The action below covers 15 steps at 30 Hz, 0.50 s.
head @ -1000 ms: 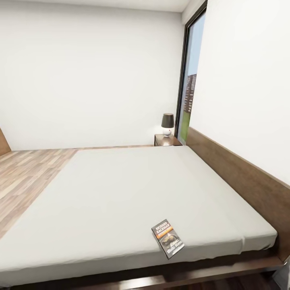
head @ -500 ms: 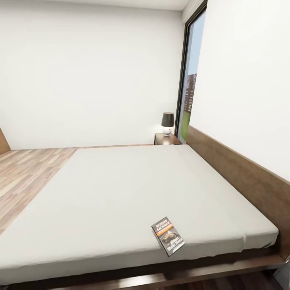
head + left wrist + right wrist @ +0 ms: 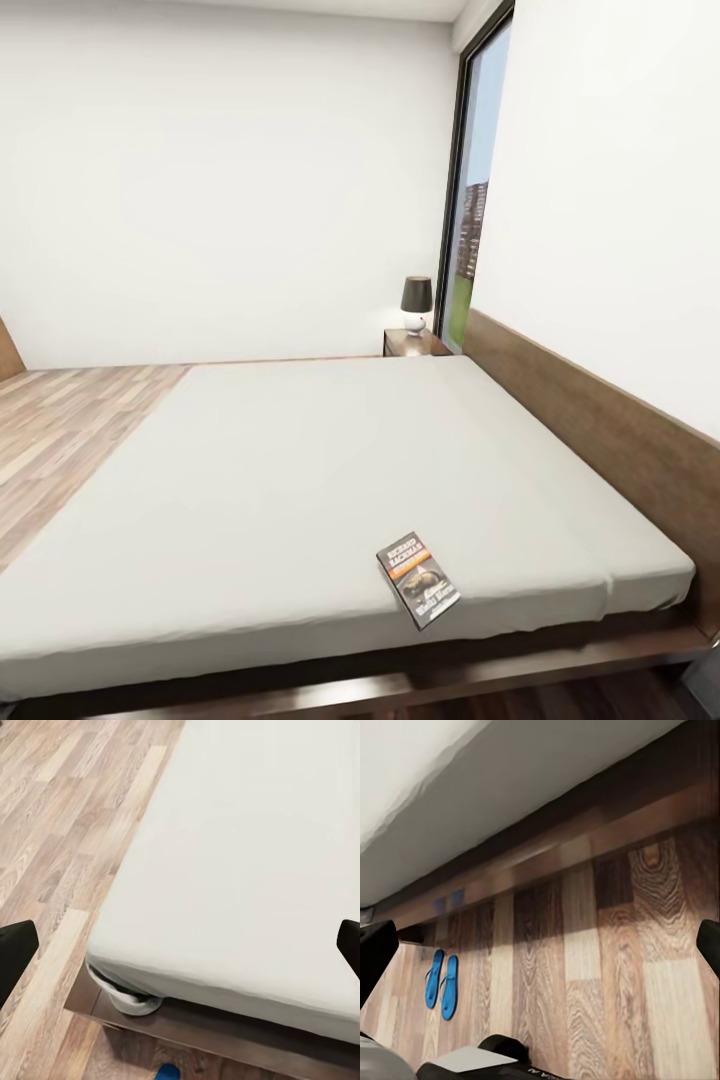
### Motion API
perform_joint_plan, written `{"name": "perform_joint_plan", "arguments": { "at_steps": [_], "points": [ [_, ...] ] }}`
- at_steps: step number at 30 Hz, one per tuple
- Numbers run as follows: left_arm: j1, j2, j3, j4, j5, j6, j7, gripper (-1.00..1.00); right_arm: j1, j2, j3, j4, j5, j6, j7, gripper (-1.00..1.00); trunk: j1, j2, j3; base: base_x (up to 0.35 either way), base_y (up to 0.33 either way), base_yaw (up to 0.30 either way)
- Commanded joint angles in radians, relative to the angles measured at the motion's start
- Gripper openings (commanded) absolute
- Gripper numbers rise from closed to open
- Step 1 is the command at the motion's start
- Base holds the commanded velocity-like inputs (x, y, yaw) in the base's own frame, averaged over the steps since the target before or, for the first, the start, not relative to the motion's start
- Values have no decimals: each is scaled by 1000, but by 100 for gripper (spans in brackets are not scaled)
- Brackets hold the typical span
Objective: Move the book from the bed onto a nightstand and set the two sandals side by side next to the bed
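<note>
Book: flat near bed edge; we judge it light, stiff; pinch overhanging-side edge. Both grippers wide open, empty.

Black blunt fingertips on the left gripper, matching black fingertips on the right gripper

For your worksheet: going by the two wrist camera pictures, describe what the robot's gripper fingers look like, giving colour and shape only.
In both wrist views little of each gripper shows. The left gripper has plain matt black fingertips with blunt, squared ends, one at each side edge of the picture. The right gripper has the same black, blocky fingertips. No cables, markings or pads can be made out.
</note>
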Motion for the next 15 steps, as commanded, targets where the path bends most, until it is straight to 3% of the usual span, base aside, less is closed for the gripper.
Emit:
{"name": "perform_joint_plan", "arguments": {
  "at_steps": [1,6,15],
  "points": [
    [-1,0,1,-1,6,8,-1,100,-1,2,8,0,-6,-7,-14,100,4,-8,-4,0,0,0],
    [-1,0,1,-5,6,6,0,100,-1,31,6,-3,-7,-9,-97,100,23,-43,-20,0,0,0],
    [0,0,1,-6,5,5,2,100,-1,60,0,-3,-11,-9,-149,100,58,-106,-48,0,0,0]
  ]
}}
